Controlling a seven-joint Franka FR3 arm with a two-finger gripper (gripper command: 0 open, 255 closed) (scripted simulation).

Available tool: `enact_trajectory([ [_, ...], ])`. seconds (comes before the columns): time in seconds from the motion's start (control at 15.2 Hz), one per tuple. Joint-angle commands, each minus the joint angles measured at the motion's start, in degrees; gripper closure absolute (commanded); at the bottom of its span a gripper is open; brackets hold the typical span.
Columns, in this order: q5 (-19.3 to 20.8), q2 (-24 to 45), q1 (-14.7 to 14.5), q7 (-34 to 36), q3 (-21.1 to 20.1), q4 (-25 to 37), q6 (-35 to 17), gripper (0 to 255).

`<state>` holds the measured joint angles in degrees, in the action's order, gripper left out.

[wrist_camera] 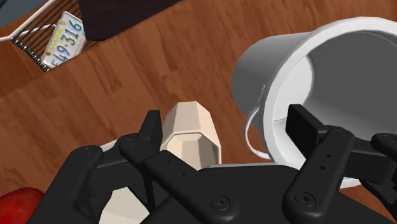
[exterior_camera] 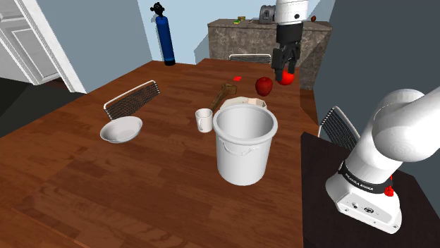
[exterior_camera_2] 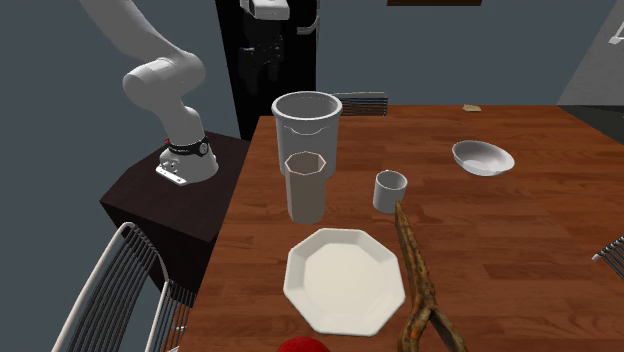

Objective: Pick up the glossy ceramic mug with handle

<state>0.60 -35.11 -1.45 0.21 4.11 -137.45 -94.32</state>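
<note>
The small white mug point(exterior_camera: 204, 120) point(exterior_camera_2: 390, 190) stands upright on the wooden table point(exterior_camera: 106, 183), its handle toward the shoulder view's left. It sits just off the tall white pot point(exterior_camera: 244, 141) point(exterior_camera_2: 307, 120). My gripper point(exterior_camera: 285, 62) point(exterior_camera_2: 263, 68) point(wrist_camera: 226, 127) hangs high over the table's stand-side part, well apart from the mug. Its fingers point(wrist_camera: 151, 124) stand apart and open with nothing between them. Beneath them in the wrist view are a beige octagonal cup point(wrist_camera: 188, 137) and the pot point(wrist_camera: 318, 83).
A white bowl point(exterior_camera: 121, 129) point(exterior_camera_2: 482, 157) lies beyond the mug. An octagonal plate point(exterior_camera_2: 345, 278), a wooden branch point(exterior_camera_2: 415, 280) and a red apple point(exterior_camera: 264, 86) lie at the far end. The beige cup point(exterior_camera_2: 306, 185) stands a little apart from the pot. Wire chairs point(exterior_camera: 130, 98) ring the table.
</note>
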Motion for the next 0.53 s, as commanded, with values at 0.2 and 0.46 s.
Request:
enact_trajectory([
  [0.2,-0.8,10.2,-0.8,-0.8,0.3,2.6,-7.6,0],
  [0.46,-1.6,19.0,-1.4,-1.5,0.4,6.1,-12.7,0],
])
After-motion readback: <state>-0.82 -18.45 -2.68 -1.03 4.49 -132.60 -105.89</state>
